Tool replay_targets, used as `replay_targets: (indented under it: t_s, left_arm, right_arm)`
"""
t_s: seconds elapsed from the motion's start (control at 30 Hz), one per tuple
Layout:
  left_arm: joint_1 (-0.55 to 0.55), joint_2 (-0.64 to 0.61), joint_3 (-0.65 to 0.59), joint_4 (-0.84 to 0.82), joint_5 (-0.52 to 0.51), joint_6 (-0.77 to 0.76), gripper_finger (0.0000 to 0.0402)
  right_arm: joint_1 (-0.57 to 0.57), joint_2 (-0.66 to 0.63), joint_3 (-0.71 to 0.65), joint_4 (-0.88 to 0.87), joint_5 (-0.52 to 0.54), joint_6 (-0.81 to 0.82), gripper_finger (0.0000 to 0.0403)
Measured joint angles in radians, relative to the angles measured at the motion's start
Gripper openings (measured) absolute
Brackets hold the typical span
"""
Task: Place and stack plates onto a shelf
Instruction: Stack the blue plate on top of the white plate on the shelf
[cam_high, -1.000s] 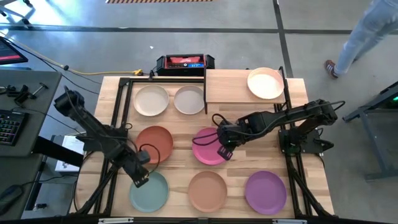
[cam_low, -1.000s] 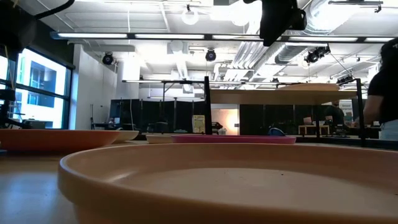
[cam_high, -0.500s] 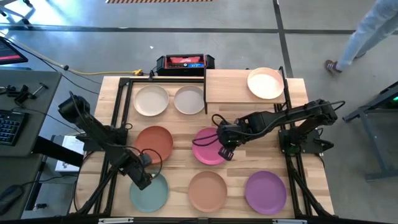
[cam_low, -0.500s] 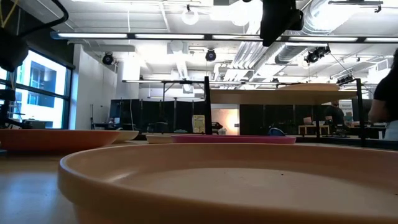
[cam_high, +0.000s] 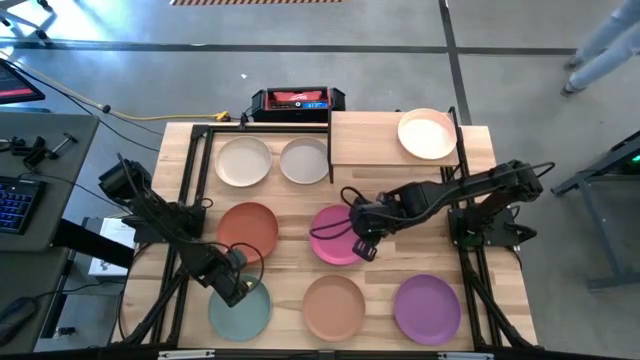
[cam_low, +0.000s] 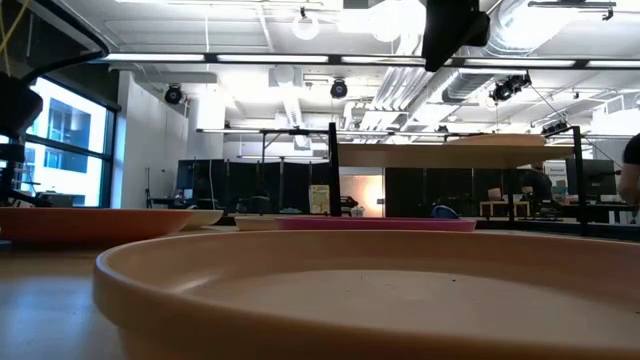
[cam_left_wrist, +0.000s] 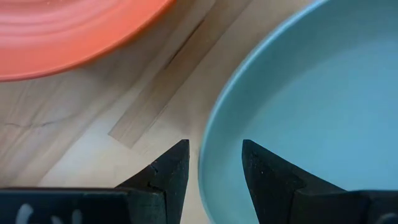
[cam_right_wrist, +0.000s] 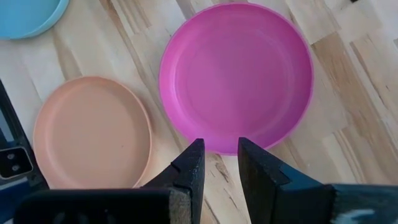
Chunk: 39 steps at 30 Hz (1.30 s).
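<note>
Wood table (cam_high: 290, 205) is unchanged; left gripper (cam_left_wrist: 214, 163) has been lowered, fingers narrowly parted astride teal plate (cam_left_wrist: 311, 118) rim; right gripper (cam_right_wrist: 216, 163) narrowly parted above magenta plate (cam_right_wrist: 236, 74).

Shelf (cam_high: 372, 142) at table (cam_high: 390, 272) back right corner, 1 plate (cam_high: 427, 134) on its right end. 2 plates (cam_high: 244, 161) at back edge, left of shelf. 2 plates mid-table. 3 plates in row along front edge.

The left gripper (cam_high: 244, 289) reaches low and forward from its arm, fingers (cam_left_wrist: 166, 175) parted a little. The right gripper (cam_high: 362, 246) stretches toward mid-bench, its fingers (cam_right_wrist: 189, 168) likewise slightly apart.
</note>
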Motion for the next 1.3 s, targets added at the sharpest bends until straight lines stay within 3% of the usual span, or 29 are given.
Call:
replay_targets:
  t_s: [0.43,0.9,1.3]
  left_arm:
    - [0.000,0.001,0.000,0.006,-0.003,0.018,0.0105]
    - [0.000,0.001,0.000,0.007,-0.003,0.024,0.0006]
    - [0.000,0.001,0.022,0.057,-0.003,0.038,0.0002]
  right_arm:
    - [0.041,0.000,0.000,0.000,0.058,0.027,0.0075]
    - [0.092,0.000,0.000,0.000,0.086,0.072,0.0075]
    - [0.119,0.000,0.000,0.000,0.085,0.110,0.0075]
